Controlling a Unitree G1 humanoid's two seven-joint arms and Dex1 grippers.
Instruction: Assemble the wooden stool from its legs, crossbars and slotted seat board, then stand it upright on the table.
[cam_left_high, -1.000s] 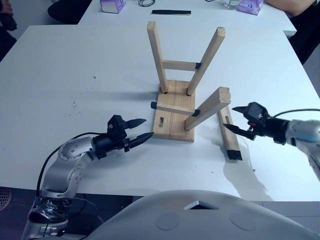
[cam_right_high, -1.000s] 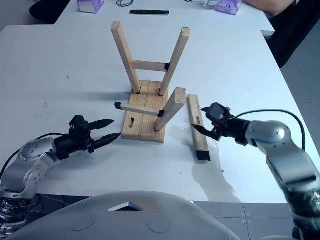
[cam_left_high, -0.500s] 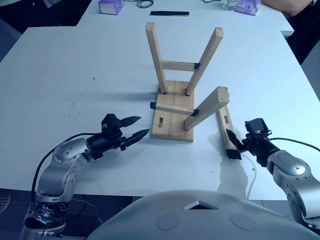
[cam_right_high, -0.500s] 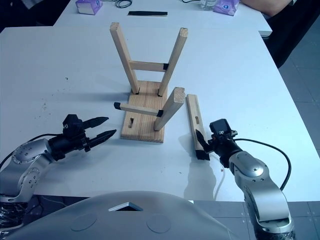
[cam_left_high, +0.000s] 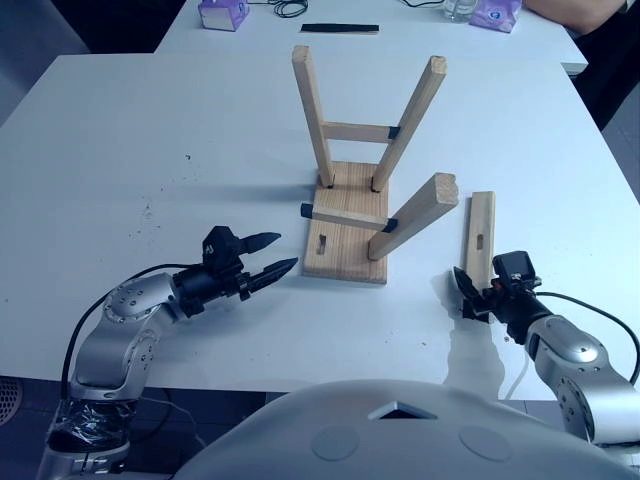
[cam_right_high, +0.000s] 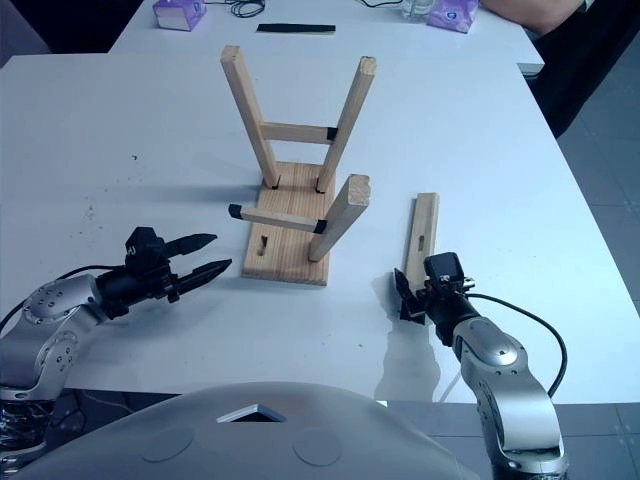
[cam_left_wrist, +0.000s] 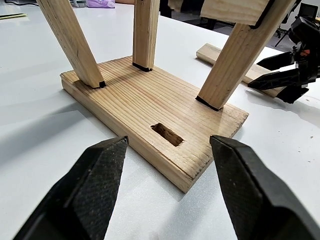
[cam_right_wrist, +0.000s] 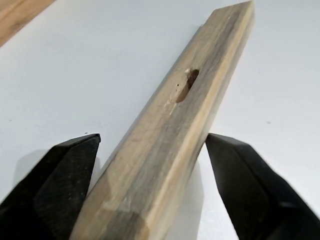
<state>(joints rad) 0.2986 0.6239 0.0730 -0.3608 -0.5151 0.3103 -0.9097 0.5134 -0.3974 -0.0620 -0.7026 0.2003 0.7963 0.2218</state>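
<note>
- Your right gripper grasps the near end of the loose leg, one finger on either side. It sits by the front edge of the table, to the right of the seat board.
- Your left gripper hangs released, jaws spread and holding nothing, just off the board's near left corner.
- Lying flat with its underside up, the seat board carries three standing legs. A rear crossbar ties the back pair, while the front crossbar juts from the third leg with its free end in the air.
- Judged from that layout, the step in hand is fitting the fourth leg. One empty slot lies open at the board's near left.
- The next move calls for you to lift the leg, turn it upright and carry it across the board. Its foot must meet that slot while the hole in its side takes the front crossbar's free end. The left gripper looks well placed to steady the board meanwhile.
- The leg's near tip is covered by the right gripper's fingers, and you cannot tell whether that end is off the table. How deeply the three standing legs sit in their slots cannot be read either.
</note>
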